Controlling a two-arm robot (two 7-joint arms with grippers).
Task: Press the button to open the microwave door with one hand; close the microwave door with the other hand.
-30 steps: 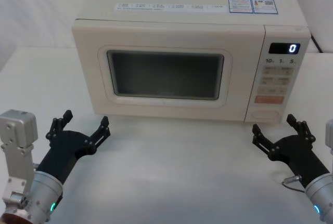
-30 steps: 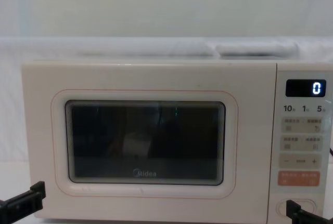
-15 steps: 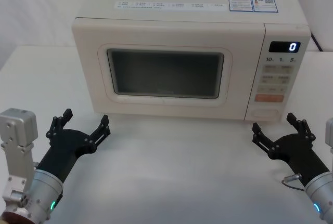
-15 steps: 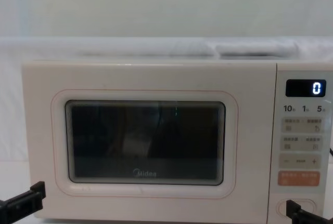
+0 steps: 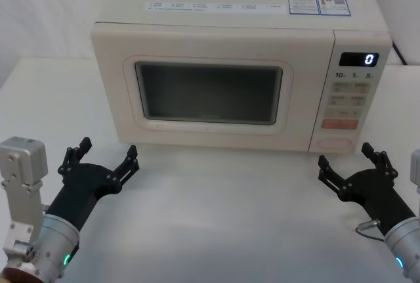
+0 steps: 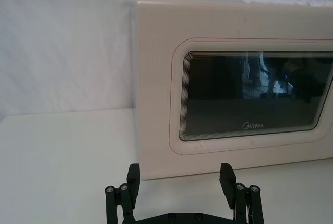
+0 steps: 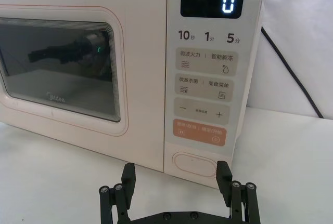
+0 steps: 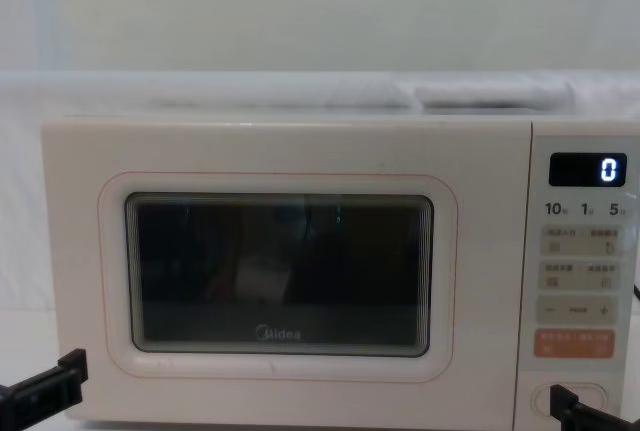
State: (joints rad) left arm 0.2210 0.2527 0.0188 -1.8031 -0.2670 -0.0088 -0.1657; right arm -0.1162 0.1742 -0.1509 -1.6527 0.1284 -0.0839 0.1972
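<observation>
A white table (image 5: 216, 211) is spreading across the foreground under soft, even light, its surface plain and matte. Behind it a white fabric backdrop (image 6: 62, 52) is hanging as the back wall, showing faint creases and folds. A thin black cable (image 7: 291, 73) is running down in front of the cloth toward the tabletop.

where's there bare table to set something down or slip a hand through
Widest free patch: the table in front of the microwave, between the left gripper and right gripper. Bare table also lies left of the microwave. It is tight at the button, where the open right gripper sits close, apart from it.
</observation>
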